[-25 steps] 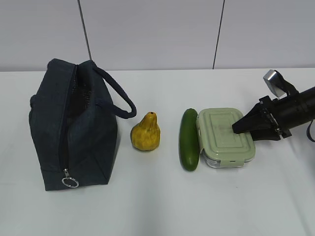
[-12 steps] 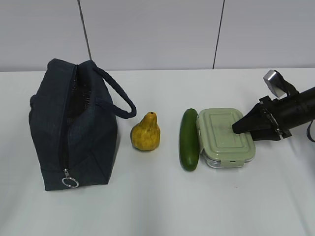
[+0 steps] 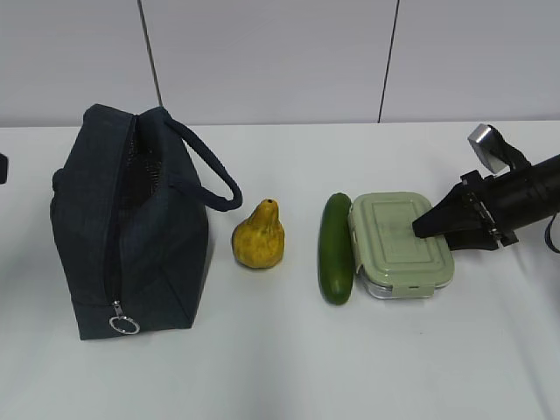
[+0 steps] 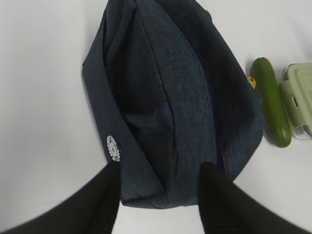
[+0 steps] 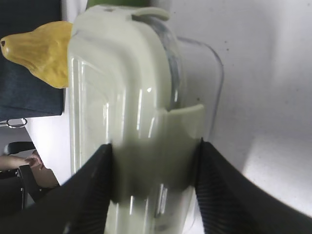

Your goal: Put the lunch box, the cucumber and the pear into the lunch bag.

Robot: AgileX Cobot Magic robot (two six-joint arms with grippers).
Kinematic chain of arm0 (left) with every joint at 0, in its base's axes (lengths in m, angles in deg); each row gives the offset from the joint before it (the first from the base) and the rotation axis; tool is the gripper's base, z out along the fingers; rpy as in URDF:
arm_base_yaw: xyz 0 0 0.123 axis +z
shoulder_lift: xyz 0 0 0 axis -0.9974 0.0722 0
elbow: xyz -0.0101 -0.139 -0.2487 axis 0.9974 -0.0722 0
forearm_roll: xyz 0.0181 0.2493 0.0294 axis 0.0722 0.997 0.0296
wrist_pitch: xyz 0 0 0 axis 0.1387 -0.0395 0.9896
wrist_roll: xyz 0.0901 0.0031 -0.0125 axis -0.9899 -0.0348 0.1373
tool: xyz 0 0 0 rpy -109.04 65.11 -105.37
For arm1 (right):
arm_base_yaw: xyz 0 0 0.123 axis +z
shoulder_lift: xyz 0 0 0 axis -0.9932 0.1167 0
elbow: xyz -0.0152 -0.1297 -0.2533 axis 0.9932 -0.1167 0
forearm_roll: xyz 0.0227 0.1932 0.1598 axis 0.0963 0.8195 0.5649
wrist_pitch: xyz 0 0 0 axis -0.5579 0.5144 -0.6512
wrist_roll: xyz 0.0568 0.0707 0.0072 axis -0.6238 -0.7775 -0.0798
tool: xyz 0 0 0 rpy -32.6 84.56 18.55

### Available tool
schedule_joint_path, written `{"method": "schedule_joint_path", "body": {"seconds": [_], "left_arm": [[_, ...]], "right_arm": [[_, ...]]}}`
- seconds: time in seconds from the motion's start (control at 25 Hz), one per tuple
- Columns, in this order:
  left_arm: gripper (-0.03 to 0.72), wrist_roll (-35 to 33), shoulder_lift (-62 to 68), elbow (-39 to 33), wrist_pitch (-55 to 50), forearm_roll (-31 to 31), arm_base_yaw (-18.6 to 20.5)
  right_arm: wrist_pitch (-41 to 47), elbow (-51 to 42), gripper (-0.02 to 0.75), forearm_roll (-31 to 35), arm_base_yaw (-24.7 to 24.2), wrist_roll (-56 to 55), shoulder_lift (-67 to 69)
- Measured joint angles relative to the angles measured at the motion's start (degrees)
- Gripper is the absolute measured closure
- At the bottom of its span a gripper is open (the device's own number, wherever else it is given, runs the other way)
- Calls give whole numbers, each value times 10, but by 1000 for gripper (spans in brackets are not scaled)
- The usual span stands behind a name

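Currently on my bench point(image 3: 280, 367), near to far. Lunch bag point(image 3: 131, 227): left side, upright, zipper parted, ring pull point(image 3: 124, 325) at its near end. Pear point(image 3: 259, 234): standing right of the bag, apart from it. Cucumber point(image 3: 336, 248): lying against the lunch box point(image 3: 401, 243), on its left. Right claw point(image 5: 153, 170): part open, closed on the box's right end. Left claw point(image 4: 158, 195): half open, off to the left of the bag, holding nothing.

Lunch bag point(image 3: 131, 223) far left, pear point(image 3: 259, 234) beside it, cucumber point(image 3: 336, 248) touching lunch box point(image 3: 401, 244) at right
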Motion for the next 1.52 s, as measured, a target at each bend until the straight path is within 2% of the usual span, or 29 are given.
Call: {"method": "schedule_joint_path", "body": {"seconds": [0.28, 0.48, 0.68, 0.8, 0.96, 1.04, 1.32, 1.52], "left_arm": [[345, -47, 133, 85, -41, -41, -2], [344, -59, 193, 95, -59, -44, -6], [347, -62, 221, 95, -62, -39, -43], [415, -62, 226, 95, -63, -37, -52], [605, -61, 226, 95, -64, -33, -52], [659, -61, 226, 95, -64, -35, -52], [685, -66, 224, 97, -65, -48, -53], [685, -70, 208, 131, -73, -48, -53]], "right_arm": [[0, 0, 358, 0, 0, 0, 0], [0, 0, 358, 0, 0, 0, 0], [0, 0, 358, 0, 0, 0, 0], [0, 0, 358, 0, 0, 0, 0], [0, 0, 358, 1, 0, 0, 0], [0, 0, 358, 1, 0, 0, 0], [0, 0, 358, 1, 0, 0, 0], [0, 0, 358, 4, 0, 0, 0]]}}
